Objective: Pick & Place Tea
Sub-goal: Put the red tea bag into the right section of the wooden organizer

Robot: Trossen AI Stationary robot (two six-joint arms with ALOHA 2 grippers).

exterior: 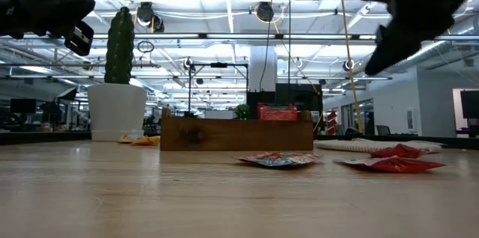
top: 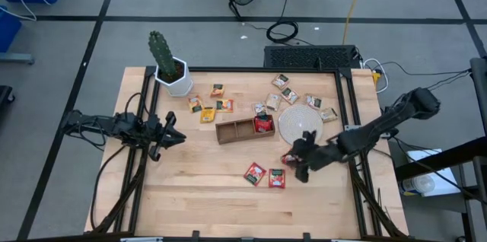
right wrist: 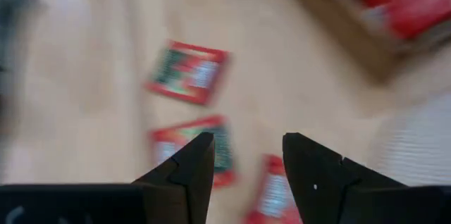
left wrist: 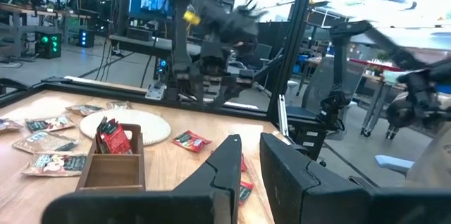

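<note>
Three red tea sachets point(top: 255, 173), point(top: 276, 178), point(top: 289, 157) lie flat on the table near the right arm. Another red sachet point(top: 264, 125) stands in the right compartment of the wooden tray point(top: 236, 131). Yellow-orange sachets point(top: 207, 113) and tan sachets point(top: 289, 96) lie scattered farther back. My right gripper point(top: 298, 160) point(right wrist: 248, 155) hangs open above the three red sachets point(right wrist: 189, 71), point(right wrist: 190, 150), point(right wrist: 275, 192), well clear of the table in the low view point(exterior: 404, 28). My left gripper point(top: 173, 131) point(left wrist: 251, 164) waits open at the table's left side.
A round whitish disc point(top: 299, 124) lies right of the tray, close behind my right gripper. A cactus in a white pot point(top: 172, 71) stands at the far left corner. Bare wood spreads along the near edge point(top: 213, 204). Dark frame rails run along both sides of the table.
</note>
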